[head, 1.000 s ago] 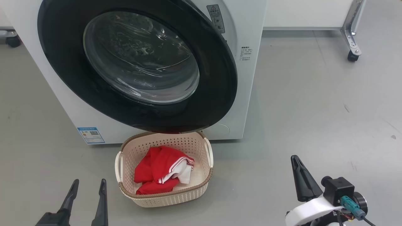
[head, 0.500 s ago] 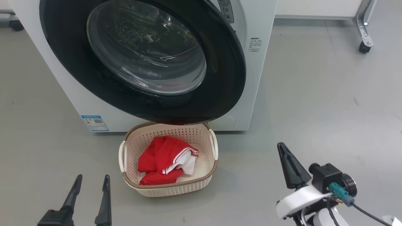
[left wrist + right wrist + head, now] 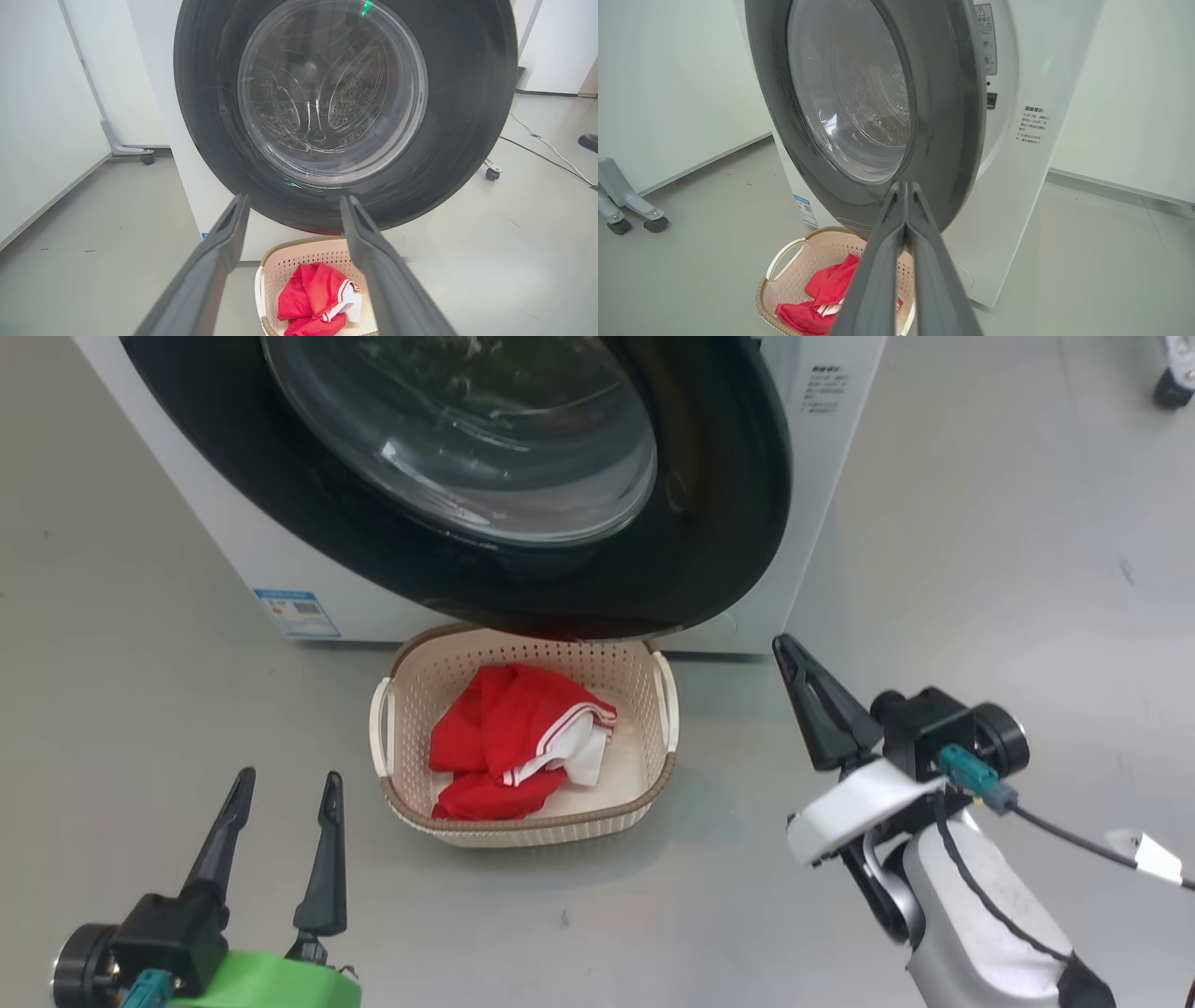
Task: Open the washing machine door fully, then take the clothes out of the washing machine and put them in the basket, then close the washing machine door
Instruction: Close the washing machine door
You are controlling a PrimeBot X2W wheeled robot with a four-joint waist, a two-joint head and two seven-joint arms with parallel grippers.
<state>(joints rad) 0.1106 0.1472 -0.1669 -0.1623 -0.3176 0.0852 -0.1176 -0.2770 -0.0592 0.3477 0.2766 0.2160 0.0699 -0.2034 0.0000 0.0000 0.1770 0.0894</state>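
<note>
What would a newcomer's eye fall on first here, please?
The glossy black washing machine door with its glass bowl looms at the top of the head view. Just below, bright red clothes lie in the cream basket on the floor. The left pincer stands open at lower left, the right pincer shut at lower right.

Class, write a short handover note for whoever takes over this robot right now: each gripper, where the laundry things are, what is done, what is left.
Left gripper: open, empty, left of the basket and higher than it.
Right gripper: shut, empty, right of the basket, pointing toward the door.
Clothes: in the basket, in front of the washing machine, under the door's lower edge.
Done: clothes unloaded; no red shows through the glass.
Left: the door looks nearly closed but ajar, its right edge off the front and the latch slot uncovered. Push it shut.
</note>
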